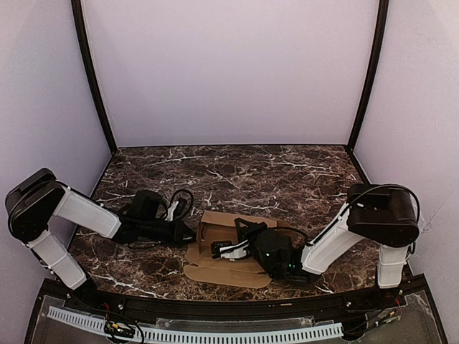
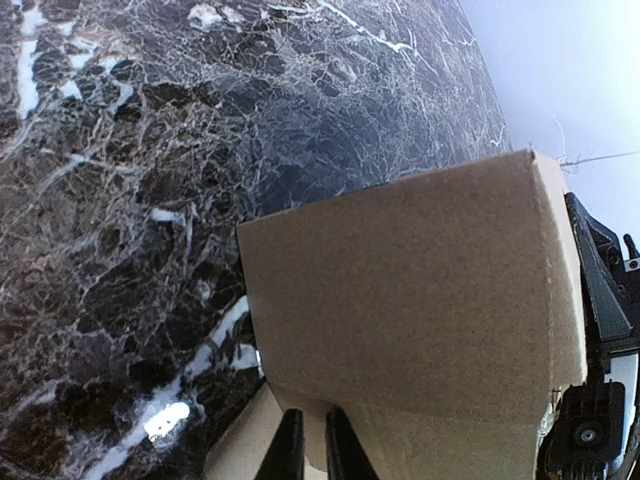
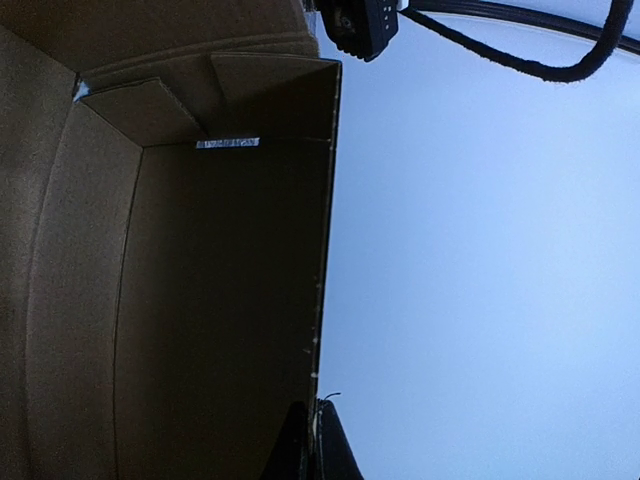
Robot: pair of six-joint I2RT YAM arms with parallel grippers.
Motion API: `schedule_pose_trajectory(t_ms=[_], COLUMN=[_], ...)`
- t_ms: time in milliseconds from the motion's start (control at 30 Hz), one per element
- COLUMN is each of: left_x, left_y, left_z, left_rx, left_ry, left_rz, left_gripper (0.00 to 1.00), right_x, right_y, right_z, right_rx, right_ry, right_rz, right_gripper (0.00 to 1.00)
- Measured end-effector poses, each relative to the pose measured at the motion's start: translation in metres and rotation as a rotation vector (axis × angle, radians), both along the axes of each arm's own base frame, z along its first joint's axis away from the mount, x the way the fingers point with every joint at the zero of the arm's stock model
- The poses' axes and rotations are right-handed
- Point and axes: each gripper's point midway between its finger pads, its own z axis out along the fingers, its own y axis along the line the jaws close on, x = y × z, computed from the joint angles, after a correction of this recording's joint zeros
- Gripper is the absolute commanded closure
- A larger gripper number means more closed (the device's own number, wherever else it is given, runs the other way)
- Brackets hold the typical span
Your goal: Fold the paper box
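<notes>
On my feed, dark marble-pattern tabletop (image 1: 237,172) veined white, plain pale lilac walls (image 1: 229,72) on three sides, black corner posts (image 1: 93,79), white perforated strip (image 1: 193,335) along near edge, soft even light

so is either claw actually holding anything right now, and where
The right claw pinches the paper box by a side wall's edge. The left claw sits at a lower flap; grip unclear.

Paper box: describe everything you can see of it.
The paper box is plain tan cardboard, unprinted, half erected: an open shell stands on the dark marble table, with scalloped flaps lying flat toward the near edge. Inside, small end tabs are folded in. The right gripper pinches a wall's edge; the left gripper sits at its left side, fingers nearly together.
</notes>
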Motion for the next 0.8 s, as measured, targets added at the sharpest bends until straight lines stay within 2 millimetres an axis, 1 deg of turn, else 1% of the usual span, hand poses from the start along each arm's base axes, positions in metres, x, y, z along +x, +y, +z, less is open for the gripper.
schedule_pose_trajectory(t_ms=[33,100,200,267,533,800], left_x=[-0.001,-0.001,-0.001,-0.001,0.000,-0.008], left_y=[0.002,0.003,0.005,0.005,0.004,0.009], left_z=[0.001,0.004,0.009,0.012,0.015,0.017], left_rx=[0.002,0.000,-0.008,-0.011,-0.010,0.008], left_ry=[-0.001,-0.006,-0.022,-0.033,-0.086,-0.170], left_rz=[0.007,0.019,0.025,0.025,-0.007,-0.066], left_gripper=[0.84,0.80,0.75,0.73,0.71,0.72], right_x=[0.000,-0.001,-0.002,-0.002,-0.003,-0.001], right_y=[0.000,0.001,0.001,0.001,0.002,0.005], right_z=[0.000,0.000,-0.001,0.000,-0.001,0.000], right_rx=[0.001,0.001,0.002,0.005,0.014,0.022], right_ry=[-0.001,-0.001,-0.001,0.001,0.012,0.029], right_rz=[0.000,0.001,0.000,-0.001,-0.014,-0.026], right_gripper=[1.00,1.00,1.00,1.00,1.00,1.00])
